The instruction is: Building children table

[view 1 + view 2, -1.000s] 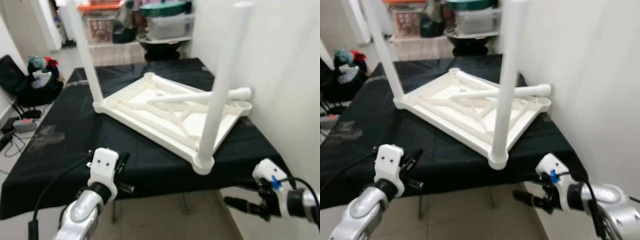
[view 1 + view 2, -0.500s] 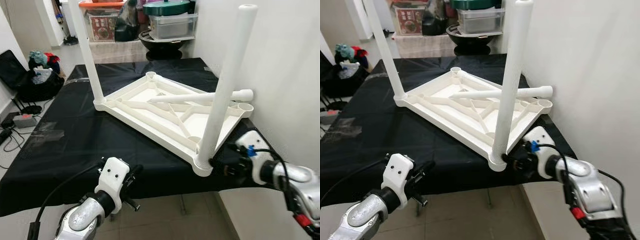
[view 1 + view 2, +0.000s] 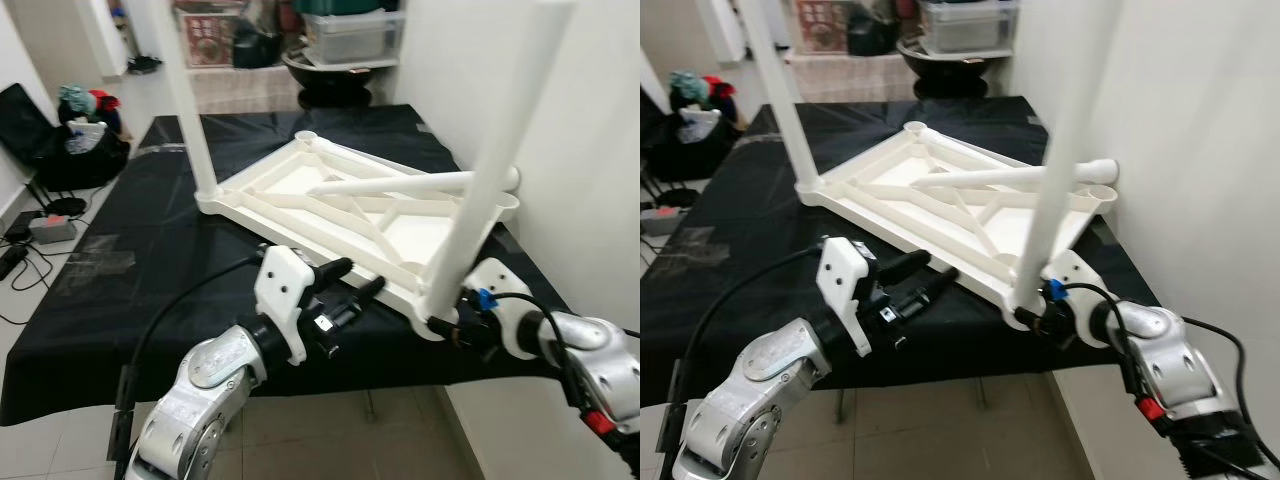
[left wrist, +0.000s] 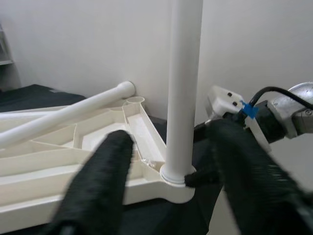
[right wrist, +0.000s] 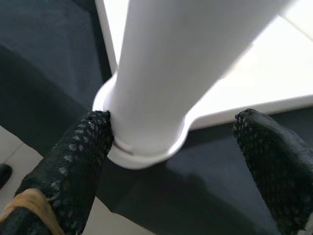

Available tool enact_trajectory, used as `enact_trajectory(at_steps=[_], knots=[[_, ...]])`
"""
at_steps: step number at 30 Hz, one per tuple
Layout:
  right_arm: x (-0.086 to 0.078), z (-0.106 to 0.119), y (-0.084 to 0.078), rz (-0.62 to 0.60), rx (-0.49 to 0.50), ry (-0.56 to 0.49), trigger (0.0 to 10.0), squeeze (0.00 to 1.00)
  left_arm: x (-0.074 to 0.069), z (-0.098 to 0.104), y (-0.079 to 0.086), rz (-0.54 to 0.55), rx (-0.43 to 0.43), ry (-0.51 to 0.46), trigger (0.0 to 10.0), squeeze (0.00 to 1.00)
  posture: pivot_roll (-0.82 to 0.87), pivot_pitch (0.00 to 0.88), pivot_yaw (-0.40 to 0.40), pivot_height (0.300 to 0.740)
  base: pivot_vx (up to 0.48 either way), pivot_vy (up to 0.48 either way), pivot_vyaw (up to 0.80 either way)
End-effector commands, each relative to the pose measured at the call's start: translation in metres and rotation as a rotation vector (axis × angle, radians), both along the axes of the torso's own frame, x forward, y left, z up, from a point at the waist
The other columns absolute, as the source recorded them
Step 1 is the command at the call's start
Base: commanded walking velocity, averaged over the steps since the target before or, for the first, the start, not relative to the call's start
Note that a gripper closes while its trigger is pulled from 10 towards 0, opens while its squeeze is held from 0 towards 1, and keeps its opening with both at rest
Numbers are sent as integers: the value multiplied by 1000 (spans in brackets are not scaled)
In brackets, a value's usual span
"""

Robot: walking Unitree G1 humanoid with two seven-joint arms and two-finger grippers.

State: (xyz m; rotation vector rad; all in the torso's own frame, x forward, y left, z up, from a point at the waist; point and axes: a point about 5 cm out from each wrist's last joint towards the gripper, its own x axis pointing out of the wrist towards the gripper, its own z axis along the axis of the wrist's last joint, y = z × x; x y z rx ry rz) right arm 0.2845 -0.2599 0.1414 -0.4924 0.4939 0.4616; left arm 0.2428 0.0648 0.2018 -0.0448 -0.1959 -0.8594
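Children's table top lies upside down on our black-covered work table, ribbed underside up, its far right corner close to the white wall. Two white legs stand in corner sockets: the near-right leg at the front corner and the far-left leg at the opposite side. A third, loose leg lies across the ribs, its end resting by the empty right corner socket.

Our right gripper sits at the base of the near-right leg, just at the table edge; its fingers are spread, one finger touching the leg's collar, the other well off to the side, so nothing is clamped. Our left gripper reaches in from the front toward the same corner, fingers apart, holding nothing, just beside the top's front rail.

We judge we are about to seat or steady this leg. The risks come from where it stands: that corner is right at the edge of the work table, so a sideways push from either gripper could slide the top off the cloth or against the wall. A one-sided squeeze could also tilt the tall leg in its socket, and rocking the top may roll the loose leg off.
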Motion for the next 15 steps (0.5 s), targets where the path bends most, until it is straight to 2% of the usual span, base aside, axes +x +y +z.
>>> enact_trajectory(at_steps=[1, 2, 3, 4, 5, 6, 8, 9, 11, 15], knots=[[-9, -18, -14, -75, -61, 92, 10000, 0, 4, 0, -4, -28, 4, 4, 10000, 1000, -75, 68, -34, 740, 0, 0, 0], [-9, -18, -14, -75, -61, 92, 10000, 0, 4, 0, -4, -28, 4, 4, 10000, 1000, -75, 68, -34, 740, 0, 0, 0], [-12, -20, -15, -82, -61, 105, 10000, 0, 16, 6, -10, -26, 7, -25, 10000, 1000, -77, 70, -30, 740, 0, 0, 0], [-12, -20, -15, -82, -61, 105, 10000, 0, 16, 6, -10, -26, 7, -25, 10000, 1000, -77, 70, -30, 740, 0, 0, 0], [-14, -21, -15, -88, -59, 118, 10000, 0, 29, 13, -16, -8, 11, -51, 10000, 1000, -82, 72, -25, 740, 0, 0, 0], [-14, -21, -15, -88, -59, 118, 10000, 0, 29, 13, -16, -8, 11, -51, 10000, 1000, -82, 72, -25, 740, 0, 0, 0], [-18, -23, -18, -100, -69, 144, 10000, 0, 52, 28, -30, 48, 2, -91, 10000, 1000, -88, 75, -23, 740, 0, 0, 0], [-18, -23, -18, -100, -69, 144, 10000, 0, 52, 28, -30, 48, 2, -91, 10000, 1000, -88, 75, -23, 740, 0, 0, 0], [-21, -26, -30, -131, -134, 168, 10000, 0, 62, 39, -45, 50, -41, -88, 10000, 1000, -95, 81, -19, 740, 0, 0, 0], [-23, -27, -42, -180, -196, 178, 10000, 0, 65, 41, -57, 7, -63, -66, 10000, 1000, -98, 87, -16, 740, 0, 0, 0]])
